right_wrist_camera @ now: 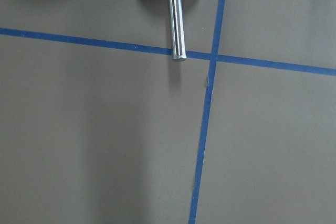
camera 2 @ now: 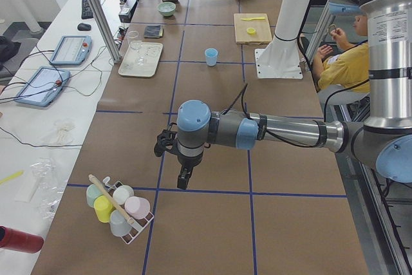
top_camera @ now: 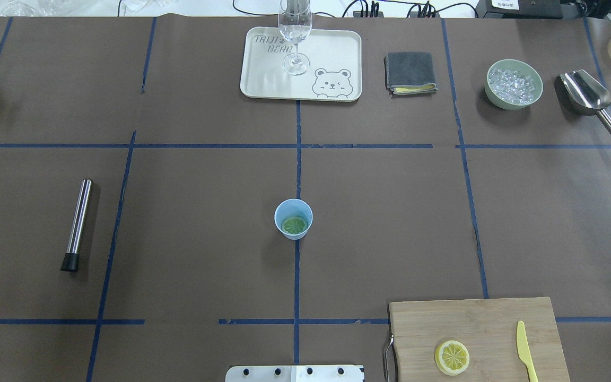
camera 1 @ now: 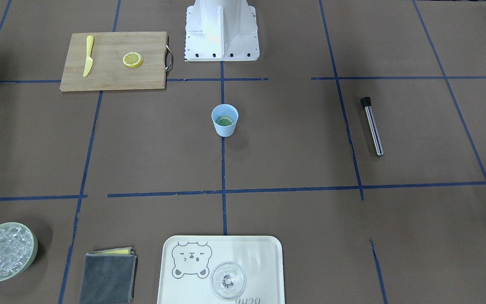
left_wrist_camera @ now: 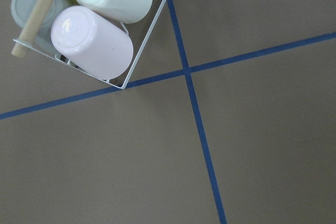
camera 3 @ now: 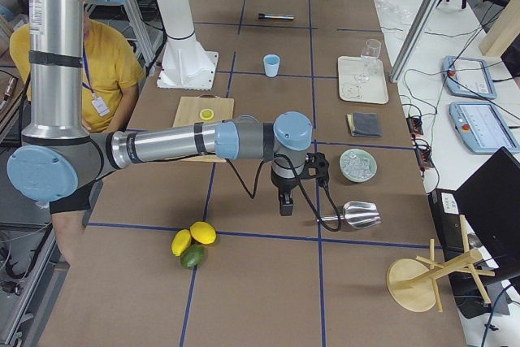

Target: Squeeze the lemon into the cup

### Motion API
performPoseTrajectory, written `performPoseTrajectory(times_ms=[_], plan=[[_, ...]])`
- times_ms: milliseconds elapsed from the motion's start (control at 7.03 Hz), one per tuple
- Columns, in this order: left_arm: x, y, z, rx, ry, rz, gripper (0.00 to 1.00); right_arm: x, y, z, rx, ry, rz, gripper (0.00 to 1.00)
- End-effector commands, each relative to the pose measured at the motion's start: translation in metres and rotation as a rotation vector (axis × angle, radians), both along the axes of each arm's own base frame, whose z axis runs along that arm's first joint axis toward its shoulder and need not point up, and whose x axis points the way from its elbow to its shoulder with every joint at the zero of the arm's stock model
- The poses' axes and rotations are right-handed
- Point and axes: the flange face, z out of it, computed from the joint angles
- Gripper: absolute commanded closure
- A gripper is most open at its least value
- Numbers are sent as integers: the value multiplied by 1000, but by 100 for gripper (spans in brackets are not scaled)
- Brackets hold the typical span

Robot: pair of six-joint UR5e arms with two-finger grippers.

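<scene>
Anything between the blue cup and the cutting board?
Nothing. The overhead view shows only bare brown paper and blue tape between the cup and the cutting board.

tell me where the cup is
In the overhead view the cup stands mid-table on the centre tape line, with a slice inside; the cutting board lies to its lower right.

The shiny steel scoop [right_wrist_camera: 177,19] near the right gripper [camera 3: 285,210] is cropped at its bowl; the gripper's opening is unreadable.
</scene>
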Motion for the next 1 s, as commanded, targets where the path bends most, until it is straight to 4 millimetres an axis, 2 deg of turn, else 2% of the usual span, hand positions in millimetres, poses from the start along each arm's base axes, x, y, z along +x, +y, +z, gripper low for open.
performPoseTrajectory(times_ms=[0,711,853], plan=[[1,2,9,-17,7,6,0,0,2,6,-17,-4,0,0],[1,1,-2,8,8,6,0,-1,5,7,-15,-6,-1,0],[1,-6,-8,32,7,6,0,-1,6,8,-15,-6,-1,0]])
